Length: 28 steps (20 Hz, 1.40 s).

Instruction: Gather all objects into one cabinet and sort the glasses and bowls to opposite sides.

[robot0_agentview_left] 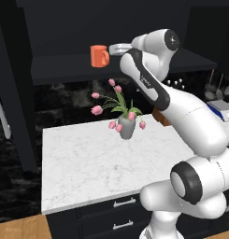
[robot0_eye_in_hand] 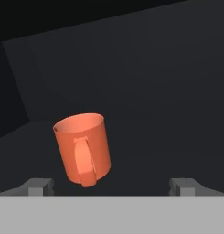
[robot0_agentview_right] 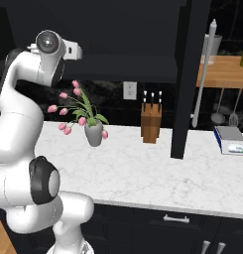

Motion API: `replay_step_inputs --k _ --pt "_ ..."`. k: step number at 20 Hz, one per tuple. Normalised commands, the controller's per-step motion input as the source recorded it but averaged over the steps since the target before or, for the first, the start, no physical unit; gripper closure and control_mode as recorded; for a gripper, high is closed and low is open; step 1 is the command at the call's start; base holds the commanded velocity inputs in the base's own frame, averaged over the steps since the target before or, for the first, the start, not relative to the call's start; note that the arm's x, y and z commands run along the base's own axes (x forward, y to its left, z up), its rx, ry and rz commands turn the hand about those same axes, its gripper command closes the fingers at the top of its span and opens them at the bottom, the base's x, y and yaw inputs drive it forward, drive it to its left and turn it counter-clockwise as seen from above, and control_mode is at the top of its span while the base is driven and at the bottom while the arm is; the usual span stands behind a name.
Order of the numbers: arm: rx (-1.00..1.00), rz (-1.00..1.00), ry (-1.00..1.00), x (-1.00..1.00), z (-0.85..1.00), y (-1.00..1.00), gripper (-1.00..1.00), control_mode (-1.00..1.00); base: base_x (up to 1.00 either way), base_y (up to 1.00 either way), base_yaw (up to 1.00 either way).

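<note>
Small orange cylindrical handled mug (robot0_eye_in_hand: 82,148) upright on the black wall cabinet's dark shelf (robot0_agentview_left: 64,65), directly ahead of the two-finger gripper (robot0_eye_in_hand: 112,185), handle toward it; jaws spread wide, empty.

One orange mug (robot0_agentview_left: 99,56) stands upright on the black cabinet's dark shelf (robot0_agentview_left: 60,65), loop handle facing right.

A grey vase of pink tulips (robot0_agentview_left: 126,127) stands on the marble counter (robot0_agentview_left: 83,163), with a knife block (robot0_agentview_right: 151,124) and scale (robot0_agentview_right: 229,140) farther along.
</note>
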Motion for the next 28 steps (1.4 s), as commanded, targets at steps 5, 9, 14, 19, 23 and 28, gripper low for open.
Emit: replay_step_inputs --k 5,9,14,19,23,28 --pt "-0.02 0.0 0.0 0.26 -0.12 0.25 -1.0 -1.0 0.0 0.0 0.0" --pt "-0.02 0.0 0.0 0.26 -0.09 0.26 -1.0 -1.0 0.0 0.0 0.0" --pt "0.0 0.0 0.0 0.22 -0.06 0.16 -1.0 -1.0 0.0 0.0 0.0" --pt "-0.01 0.0 0.0 0.14 -0.1 0.15 -1.0 -1.0 0.0 0.0 0.0" --pt "-0.04 0.0 0.0 0.12 -0.19 0.25 -1.0 -1.0 0.0 0.0 0.0" --pt "-0.03 0.0 0.0 0.17 -0.18 0.24 -1.0 -1.0 0.0 0.0 0.0"
